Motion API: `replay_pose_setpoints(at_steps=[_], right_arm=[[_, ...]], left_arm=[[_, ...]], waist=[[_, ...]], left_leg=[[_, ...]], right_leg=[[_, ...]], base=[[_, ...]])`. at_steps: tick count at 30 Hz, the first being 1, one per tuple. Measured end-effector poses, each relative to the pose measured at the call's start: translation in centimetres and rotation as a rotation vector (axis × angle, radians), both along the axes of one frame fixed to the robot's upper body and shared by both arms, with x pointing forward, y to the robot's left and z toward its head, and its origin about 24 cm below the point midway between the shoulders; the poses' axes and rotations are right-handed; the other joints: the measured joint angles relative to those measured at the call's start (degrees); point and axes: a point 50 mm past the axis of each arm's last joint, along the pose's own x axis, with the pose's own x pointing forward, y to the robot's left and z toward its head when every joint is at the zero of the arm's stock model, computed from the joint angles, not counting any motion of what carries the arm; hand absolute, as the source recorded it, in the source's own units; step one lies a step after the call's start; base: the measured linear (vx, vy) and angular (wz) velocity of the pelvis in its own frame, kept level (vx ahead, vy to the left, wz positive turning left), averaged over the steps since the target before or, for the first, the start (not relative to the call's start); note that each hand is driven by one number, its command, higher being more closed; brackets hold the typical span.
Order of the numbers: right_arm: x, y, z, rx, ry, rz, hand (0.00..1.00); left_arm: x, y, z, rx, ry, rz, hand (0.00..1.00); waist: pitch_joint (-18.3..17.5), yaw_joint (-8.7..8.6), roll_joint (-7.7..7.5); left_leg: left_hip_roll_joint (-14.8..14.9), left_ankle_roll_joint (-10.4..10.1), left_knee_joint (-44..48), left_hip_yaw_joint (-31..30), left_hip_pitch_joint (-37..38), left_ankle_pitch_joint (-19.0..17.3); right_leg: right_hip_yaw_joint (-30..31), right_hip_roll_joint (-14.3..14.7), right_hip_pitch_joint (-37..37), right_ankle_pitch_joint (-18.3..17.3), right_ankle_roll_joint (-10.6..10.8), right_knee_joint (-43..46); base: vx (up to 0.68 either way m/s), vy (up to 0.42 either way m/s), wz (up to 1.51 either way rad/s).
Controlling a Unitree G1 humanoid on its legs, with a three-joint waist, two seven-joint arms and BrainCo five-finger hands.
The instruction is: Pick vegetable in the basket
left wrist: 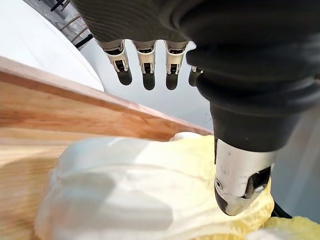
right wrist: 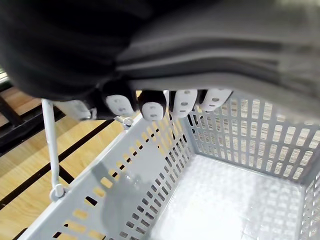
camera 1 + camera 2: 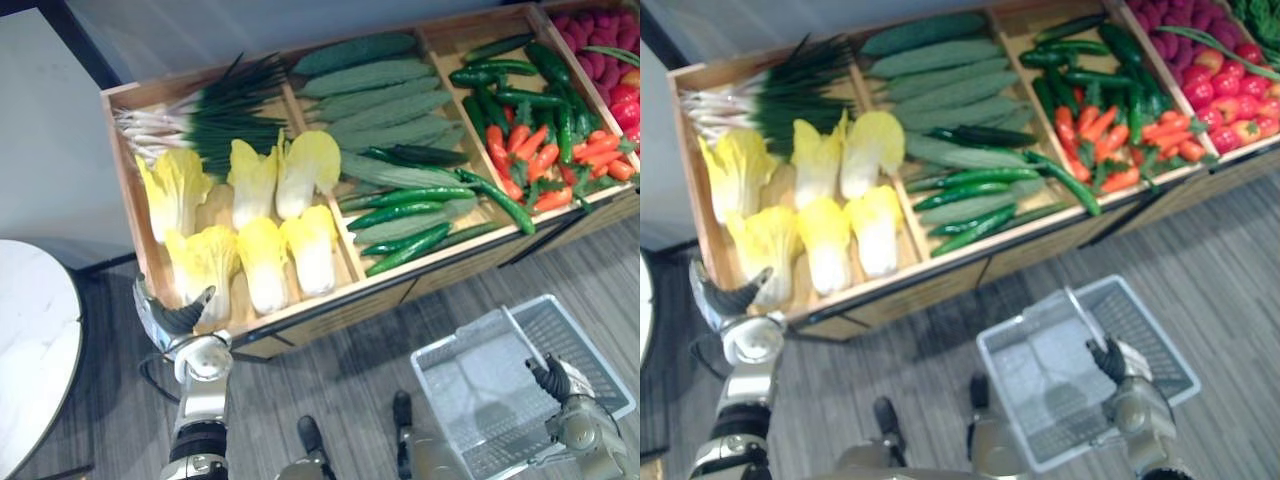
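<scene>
**Left hand over a cabbage, basket held at the right**

A wooden bench [image 3: 320, 308] with four compartments in view stood on a grey plank floor [image 3: 330, 380]. A white round table [image 3: 35, 340] was to its left.

The left compartment held one bunch of scallions [image 3: 220, 115] at the back and six cabbages [image 3: 262, 262] in two rows of three. The next one held pale cucumbers [image 3: 375, 100] and dark green peppers [image 3: 410, 195]; they overlapped, so I could not count them surely. The third held more green peppers and orange carrots [image 3: 530, 150]. The fourth held red pieces too small to name. One grey basket [image 3: 455, 335] was over the floor, before the bench and apart from it.

The left hand [image 3: 180, 318] was at the near left corner of the bench, over the nearest cabbage of the front row. Its fingers [image 1: 149, 70] were straight and side by side, grasping nothing. The thumb [image 1: 240, 185] pointed down at the leaves; whether it touched them I could not tell. The right hand [image 3: 555, 385] was clenched around the handle [image 2: 49, 145] and held the basket.
</scene>
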Motion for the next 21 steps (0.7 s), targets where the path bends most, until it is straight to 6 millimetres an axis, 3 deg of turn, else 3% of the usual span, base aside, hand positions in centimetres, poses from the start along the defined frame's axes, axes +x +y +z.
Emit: replay_pose_setpoints(at_steps=[11, 21], right_arm=[[-0.1, 0.2, 0.0, -0.006, -0.014, 0.003, 1.00], [-0.1, 0.2, -0.1, -0.007, -0.018, 0.003, 1.00]], left_arm=[[0.2, -0.6, -0.3, -0.002, 0.010, -0.022, 0.00], [-0.3, -0.6, -2.0, -0.035, 0.085, 0.004, 0.00]], waist=[[0.4, -0.01, -0.67], [0.5, -0.05, -0.88]], left_leg=[[0.0, 0.0, 0.0, 0.1, -0.1, 0.0], [-0.1, 0.0, 0.0, 0.1, -0.8, 0.0]], right_leg=[[0.1, 0.0, 0.0, 0.2, 0.1, -0.4], [0.2, 0.0, -0.6, 0.3, 0.2, -0.4]], base=[[0.01, -0.002, 0.00], [0.03, -0.004, 0.00]])
